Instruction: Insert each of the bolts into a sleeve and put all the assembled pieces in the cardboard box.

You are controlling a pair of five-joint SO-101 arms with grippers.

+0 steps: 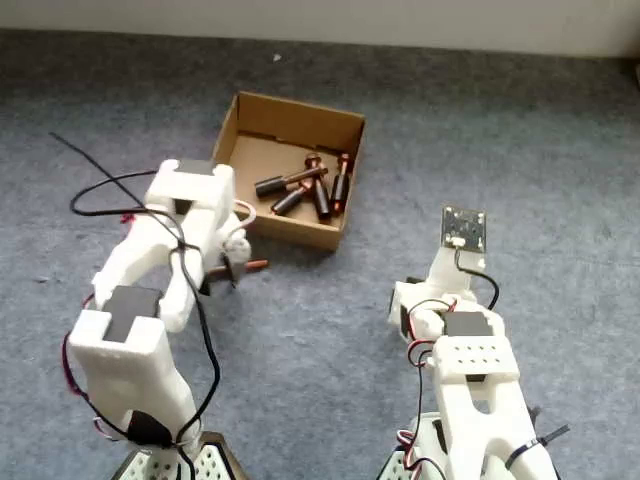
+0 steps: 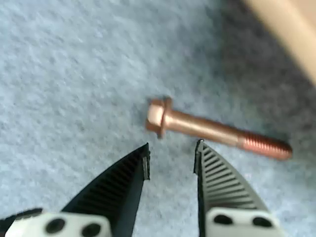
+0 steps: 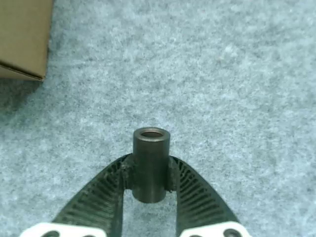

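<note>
Your left gripper point(image 2: 171, 150) sits low over the grey carpet point(image 1: 340, 340), its fingers spread with nothing between them. 1 copper-coloured bolt point(image 2: 217, 131) lies flat on the carpet just beyond the fingertips, not touching them. From above, that bolt lies just on the near side of the cardboard box point(image 1: 300, 232), close to its near wall.

Your right gripper point(image 3: 151, 165) is pinching a dark sleeve point(image 3: 151, 148) by its lower half, so the open bore points away from the fingers. That arm is right of the box and nearer to you, well apart from the bolt.

The box stands left of centre on the far side, with several assembled pieces point(image 1: 305, 188) lying loosely inside.
</note>
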